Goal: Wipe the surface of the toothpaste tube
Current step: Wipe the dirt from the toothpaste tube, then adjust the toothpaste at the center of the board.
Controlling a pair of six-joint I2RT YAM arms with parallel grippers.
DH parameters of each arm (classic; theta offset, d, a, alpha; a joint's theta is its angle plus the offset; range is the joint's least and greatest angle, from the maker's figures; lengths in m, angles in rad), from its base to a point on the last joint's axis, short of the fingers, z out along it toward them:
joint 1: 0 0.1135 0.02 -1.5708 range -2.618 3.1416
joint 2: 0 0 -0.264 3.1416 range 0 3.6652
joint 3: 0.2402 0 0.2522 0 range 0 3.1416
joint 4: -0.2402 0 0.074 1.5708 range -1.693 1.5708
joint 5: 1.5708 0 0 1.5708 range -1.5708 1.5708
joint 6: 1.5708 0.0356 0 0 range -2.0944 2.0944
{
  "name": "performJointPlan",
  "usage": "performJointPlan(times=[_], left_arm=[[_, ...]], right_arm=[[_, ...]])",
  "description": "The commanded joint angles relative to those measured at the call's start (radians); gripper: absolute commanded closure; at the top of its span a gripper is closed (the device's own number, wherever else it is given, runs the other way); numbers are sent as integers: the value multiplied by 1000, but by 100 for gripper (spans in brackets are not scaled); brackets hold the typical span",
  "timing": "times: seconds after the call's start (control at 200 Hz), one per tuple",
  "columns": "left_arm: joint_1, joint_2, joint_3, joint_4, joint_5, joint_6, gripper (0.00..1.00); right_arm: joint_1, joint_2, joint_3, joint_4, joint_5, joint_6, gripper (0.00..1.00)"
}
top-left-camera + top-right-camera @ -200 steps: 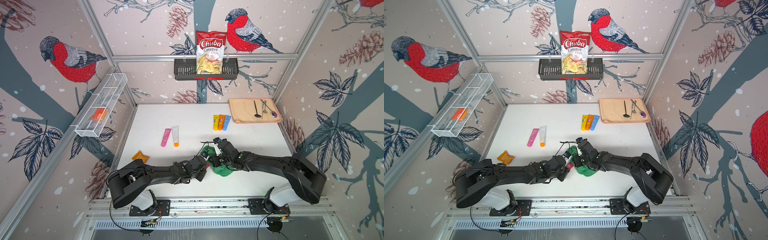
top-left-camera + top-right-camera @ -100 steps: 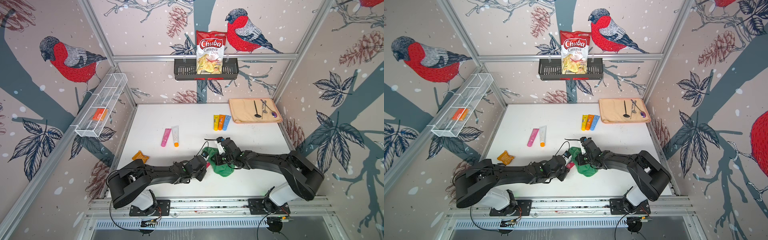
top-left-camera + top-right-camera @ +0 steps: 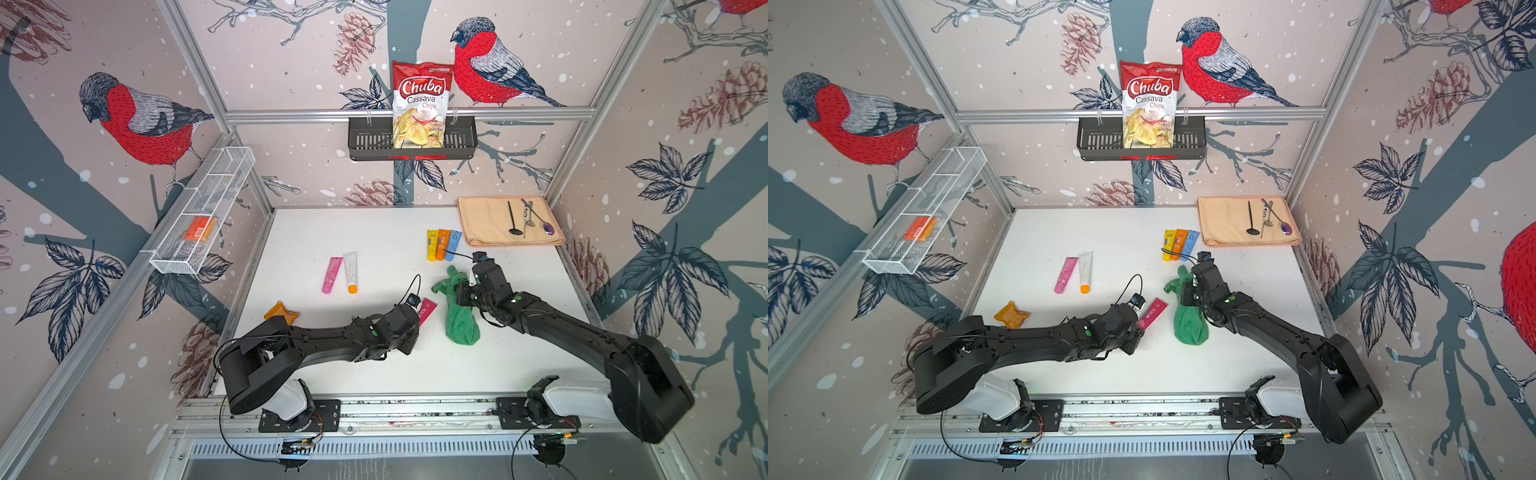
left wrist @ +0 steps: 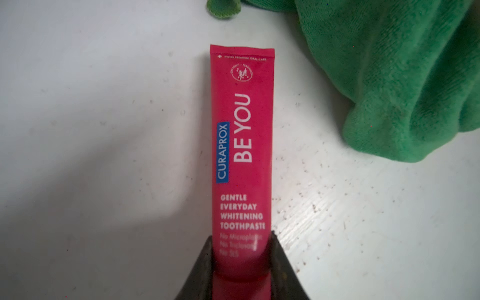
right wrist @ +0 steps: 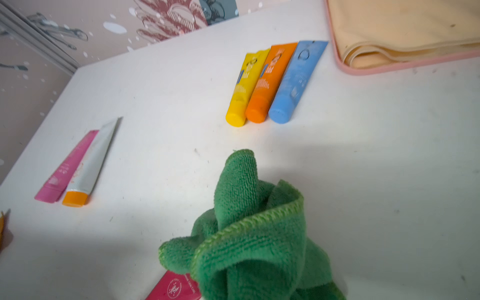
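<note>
Two sets of jaws are gripping. L jaws are pinching the cap end of the red toothpaste tube [image 4: 241, 145], set narrow, with one finger pressing each long edge. The tube is stretching out over the white bench [image 3: 374, 232] label up, mid-bench. Can't tell if it's resting or just clear. Its crimped end is pointing toward the green cloth [image 3: 459, 320], near but apart. R jaws are clamping tight on the cloth's upper bunch, and its lower end is drooping onto the bench.

Further out, the yellow tube [image 3: 432, 245], orange tube [image 3: 442, 244] and blue tube [image 3: 454, 245] are lying side by side, touching. The pink tube [image 3: 331, 275] and white tube [image 3: 350, 272] are lying together.

Containers:
- The black wall basket [image 3: 365, 143] is holding a chips bag [image 3: 419, 104], upright.
- The white wire basket [image 3: 230, 166] is holding an orange pack [image 3: 199, 228] toward its near end.
- The beige mat [image 3: 486, 220] is carrying a black spoon [image 3: 513, 218], a metal utensil [image 3: 528, 216] too small to name, and a purple-bowled spoon [image 3: 548, 227].

Hidden:
- The tube's cap is sitting behind the L jaws in the wrist view.
- In both top views the L jaws are tucking under the wrist, and the R jaws are burying in cloth.
- The orange pouch [image 3: 282, 312] is peeking out beside the L arm, partly covered.
</note>
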Motion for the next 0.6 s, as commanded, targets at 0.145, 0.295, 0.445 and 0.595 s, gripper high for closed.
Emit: performJointPlan(times=[0.145,0.295,0.445,0.595], left_arm=[[29,-72,71,-61,167,-26,27],[104,-85,103,-129,228,-35,22],[176,-4,139,-166,360,-39,17],[188,91,159,-103,497,-54,24]], right_arm=[[-131,-106,-139,109,-86,-9,91],[-140,-85,-156,154,-117,-4,90],[-145,-98,-186,188,-107,3,89],[-153,-87,-214,232,-103,12,90]])
